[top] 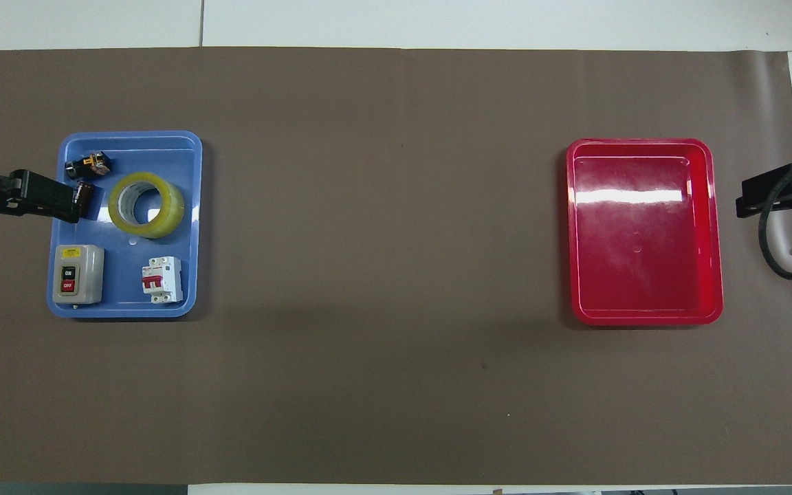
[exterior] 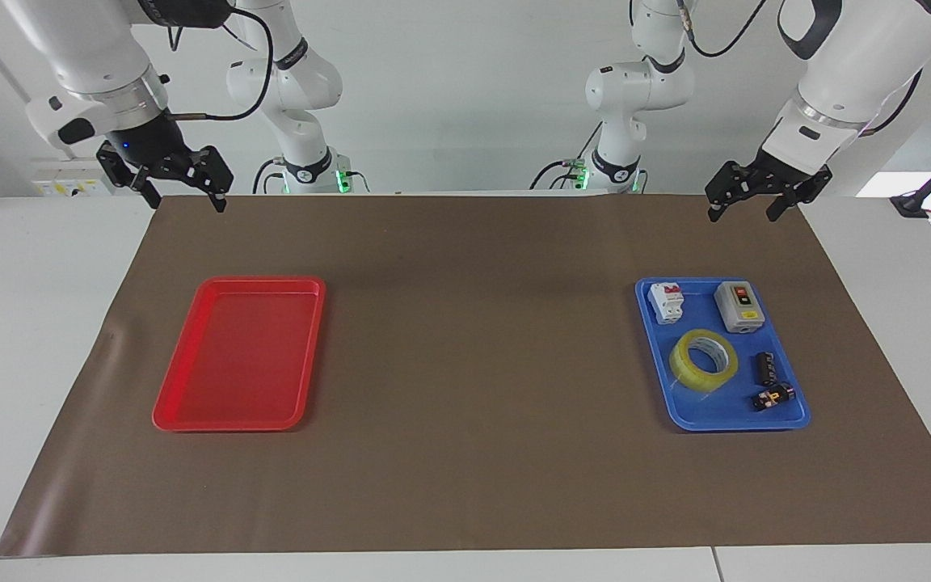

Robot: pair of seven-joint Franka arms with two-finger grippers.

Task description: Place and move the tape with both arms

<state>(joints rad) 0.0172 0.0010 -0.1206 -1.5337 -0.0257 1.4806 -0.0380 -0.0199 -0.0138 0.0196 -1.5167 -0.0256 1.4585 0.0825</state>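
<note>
The tape (exterior: 704, 360), a yellow translucent roll with a white-grey core, lies flat in the blue tray (exterior: 680, 422) at the left arm's end of the table; it also shows in the overhead view (top: 146, 205). My left gripper (exterior: 743, 216) is open and empty, up in the air over the blue tray. In the overhead view the left gripper (top: 59, 202) overlaps the blue tray's (top: 193, 227) outer rim. My right gripper (exterior: 187, 204) is open and empty, raised over the mat's right end; it also shows in the overhead view (top: 757, 196).
The blue tray also holds a grey switch box (exterior: 738, 307), a white and red circuit breaker (exterior: 666, 301) and two small black parts (exterior: 766, 368). An empty red tray (exterior: 239, 356) lies at the right arm's end. The bases of my two white arms (exterior: 304, 162) stand at the table's edge.
</note>
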